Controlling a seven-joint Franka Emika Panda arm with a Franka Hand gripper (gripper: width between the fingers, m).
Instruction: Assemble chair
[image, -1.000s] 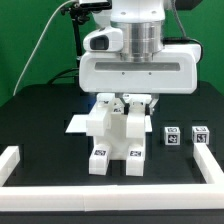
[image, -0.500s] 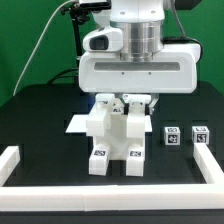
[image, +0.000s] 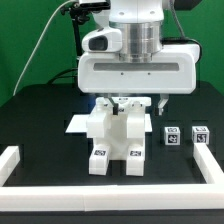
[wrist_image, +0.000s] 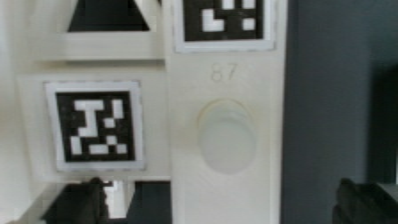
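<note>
on the black table (image: 40, 125) stands a blocky matte-white chair (image: 118, 135).

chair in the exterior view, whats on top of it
The hand hangs right above the chair, fingers spread wide, gripping nothing. The chair's top edge shows just below the hand's body.

Chair (image: 112, 138) directly beneath end effector (image: 131, 102)
</note>
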